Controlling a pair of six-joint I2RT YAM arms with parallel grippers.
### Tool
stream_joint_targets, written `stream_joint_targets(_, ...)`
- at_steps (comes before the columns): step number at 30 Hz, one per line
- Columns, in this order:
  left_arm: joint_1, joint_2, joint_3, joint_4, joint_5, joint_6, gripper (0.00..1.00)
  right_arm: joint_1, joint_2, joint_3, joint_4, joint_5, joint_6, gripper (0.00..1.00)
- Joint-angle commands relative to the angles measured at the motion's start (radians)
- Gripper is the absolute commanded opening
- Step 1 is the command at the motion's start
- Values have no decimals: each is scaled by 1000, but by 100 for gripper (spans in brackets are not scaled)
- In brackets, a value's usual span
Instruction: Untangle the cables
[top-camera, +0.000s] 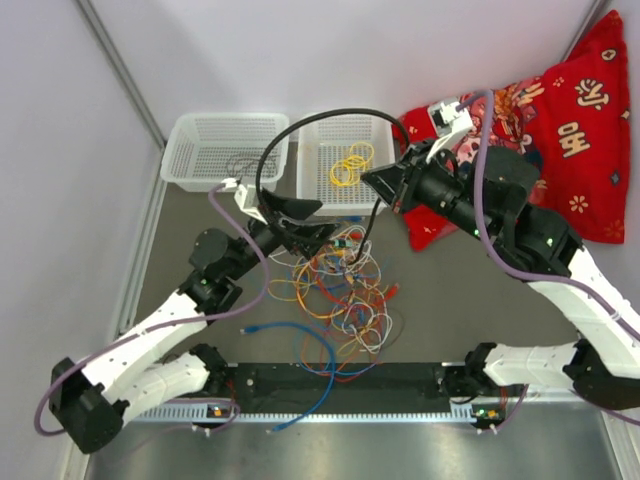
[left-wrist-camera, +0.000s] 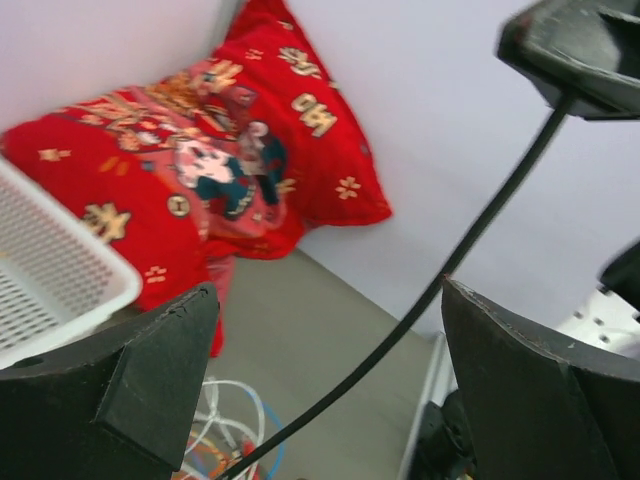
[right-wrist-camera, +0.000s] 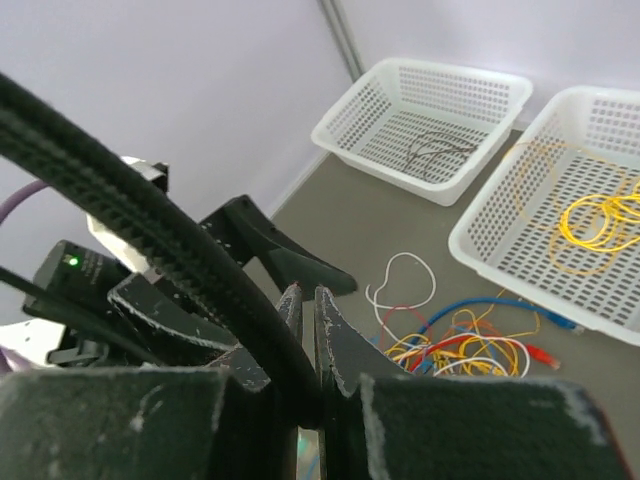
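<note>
The cables (top-camera: 335, 292) lie in a tangled heap of yellow, orange, blue, white and red loops at the table's middle. My right gripper (top-camera: 372, 178) hangs high above the table, shut on a black cable (top-camera: 330, 115). That cable arcs high over the baskets and also drops into the heap. In the right wrist view the black cable (right-wrist-camera: 150, 210) runs through the shut right gripper (right-wrist-camera: 305, 292). My left gripper (top-camera: 308, 222) stands open at the heap's left edge. In the left wrist view the black cable (left-wrist-camera: 400, 320) crosses the gap of the left gripper (left-wrist-camera: 328, 290), touching neither finger.
Two white baskets stand at the back: the left basket (top-camera: 230, 118) holds a dark cable, the right basket (top-camera: 340, 122) holds yellow cables (top-camera: 352, 165). A red cushion (top-camera: 570, 120) lies at the back right. A blue cable (top-camera: 320, 385) trails over the front rail.
</note>
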Motion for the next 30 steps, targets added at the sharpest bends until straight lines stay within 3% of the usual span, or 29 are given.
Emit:
stream_joint_targets(1, -55, 69, 69, 181, 130, 10, 97, 10, 4, 19, 53, -88, 74, 0)
stream_joint_targets(10, -143, 196, 117, 218, 164, 64, 94, 10, 32, 13, 36, -119, 101, 0)
stream_joint_targets(13, -148, 239, 149, 187, 179, 69, 73, 10, 32, 4, 46, -151, 107, 0)
stream_joint_targets(14, -148, 247, 156, 176, 172, 72, 48, 10, 32, 2, 49, -153, 109, 0)
stream_joint_targets(17, -148, 262, 184, 118, 132, 96, 7, 9, 17, -12, 47, -150, 103, 0)
stream_joint_targets(18, -148, 258, 192, 97, 115, 104, 0, 10, 11, -16, 47, -142, 89, 5)
stream_joint_targets(19, -148, 244, 204, 83, 95, 121, 0, 10, -8, -22, 38, -130, 84, 42)
stream_joint_targets(20, -148, 235, 213, 46, 77, 129, 0, 10, -17, -36, 30, -125, 75, 59)
stream_joint_targets(22, -148, 204, 259, -14, 2, 158, 0, 10, -49, -62, -3, -24, 58, 83)
stream_joint_targets(26, -142, 179, 391, -187, -138, 182, 0, 10, -227, -243, 15, 148, 44, 93)
stream_joint_targets(30, -140, 178, 521, -296, -204, 185, 0, 10, -400, -482, 108, 231, 46, 94)
